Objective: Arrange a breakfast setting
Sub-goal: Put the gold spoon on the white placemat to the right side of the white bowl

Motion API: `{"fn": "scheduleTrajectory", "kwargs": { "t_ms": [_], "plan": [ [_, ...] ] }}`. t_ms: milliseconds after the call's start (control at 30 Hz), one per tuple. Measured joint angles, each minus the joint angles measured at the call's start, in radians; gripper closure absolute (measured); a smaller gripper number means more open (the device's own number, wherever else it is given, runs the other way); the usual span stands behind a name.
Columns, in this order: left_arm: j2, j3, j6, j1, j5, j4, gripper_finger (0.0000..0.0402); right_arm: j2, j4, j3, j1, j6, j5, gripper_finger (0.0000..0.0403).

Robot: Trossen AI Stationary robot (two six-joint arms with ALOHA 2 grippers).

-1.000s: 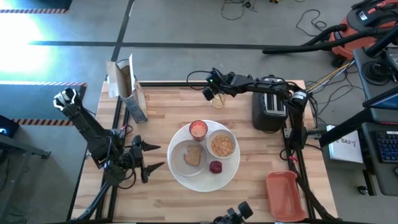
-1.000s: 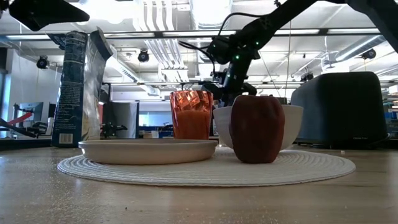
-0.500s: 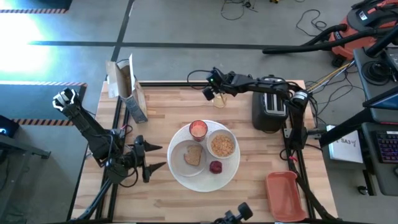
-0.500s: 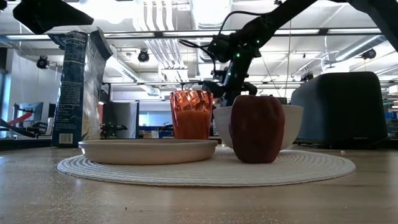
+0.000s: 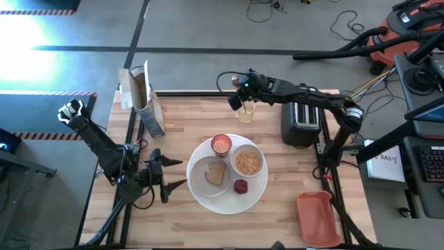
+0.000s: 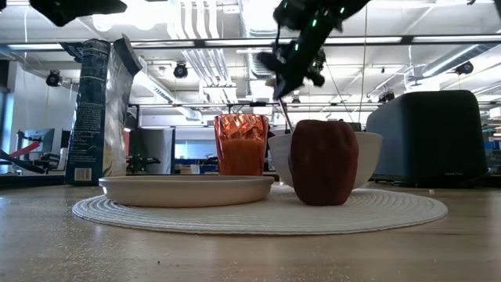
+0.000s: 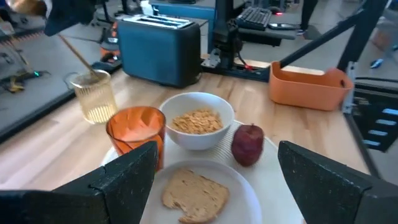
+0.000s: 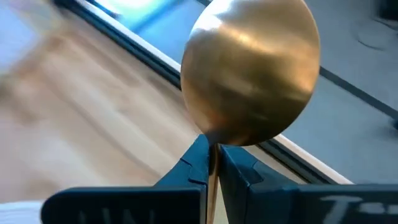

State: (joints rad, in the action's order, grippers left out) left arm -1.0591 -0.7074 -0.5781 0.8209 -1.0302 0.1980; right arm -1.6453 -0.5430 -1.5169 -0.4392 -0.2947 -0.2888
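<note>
A large round white placemat (image 5: pixel 201 194) lies mid-table. On it rest a white plate (image 5: pixel 202 179) with a brown toast slice (image 5: pixel 215 173), a white bowl (image 5: pixel 248 161) of cereal, a pink-red cup (image 5: pixel 220 144) and a small dark-red fruit (image 5: pixel 241 186). My right gripper (image 5: pixel 238 96) is shut on the gold spoon (image 8: pixel 249 74) above a clear ribbed glass (image 5: pixel 246 112) at the far side. My left gripper (image 5: pixel 179 173) is open and empty, left of the placemat. My right gripper pinches the spoon's neck (image 8: pixel 212 144), just below the spoon's bowl, between its two fingertips. The spoon's bowl is uppermost. The handle (image 7: pixel 78 53) slants down below the gripper, and its lower end stands inside the glass (image 7: pixel 94 98).
A dark toaster (image 5: pixel 300 123) stands at the far right. A cereal box (image 5: pixel 142 101) stands at the far left. An orange tray (image 5: pixel 318 217) lies at the near right corner. Bare wood shows in front of the placemat.
My right gripper has gone up and slightly toward the far edge with the spoon, drawing it higher out of the glass. The handle's lower end stays in the glass.
</note>
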Motion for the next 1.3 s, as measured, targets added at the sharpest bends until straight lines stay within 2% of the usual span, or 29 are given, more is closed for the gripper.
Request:
{"fn": "scheduleTrajectory", "kwargs": {
  "t_ms": [133,267,333,533,633,933,1033,1300],
  "plan": [
    [-0.039,0.002,0.067,-0.039,0.004,-0.066,0.0086,0.088,0.021,0.000,0.056,0.016,0.140,0.0393],
    [-0.099,0.003,0.224,-0.072,0.080,-0.224,0.0086,0.156,0.075,0.000,0.142,0.074,0.270,0.0393],
    [-0.132,0.003,0.346,-0.081,0.136,-0.349,0.0086,0.181,0.092,0.000,0.190,0.105,0.309,0.0393],
    [-0.240,0.001,0.704,-0.088,0.411,-0.778,0.0086,0.209,0.147,0.000,0.350,0.239,0.479,0.0393],
    [-0.294,0.001,0.785,-0.088,0.457,-0.917,0.0086,0.193,0.171,0.000,0.446,0.339,0.542,0.0393],
    [-0.421,0.001,0.861,-0.122,0.454,-1.160,0.0086,0.129,0.222,0.000,0.684,0.658,0.580,0.0393],
    [-0.445,0.001,0.851,-0.151,0.454,-1.206,0.0086,0.112,0.278,0.000,0.704,0.698,0.657,0.0393],
    [-0.461,0.001,0.762,-0.207,0.509,-1.234,0.0086,0.097,0.365,0.000,0.676,0.687,0.663,0.0389]
  ]
}}
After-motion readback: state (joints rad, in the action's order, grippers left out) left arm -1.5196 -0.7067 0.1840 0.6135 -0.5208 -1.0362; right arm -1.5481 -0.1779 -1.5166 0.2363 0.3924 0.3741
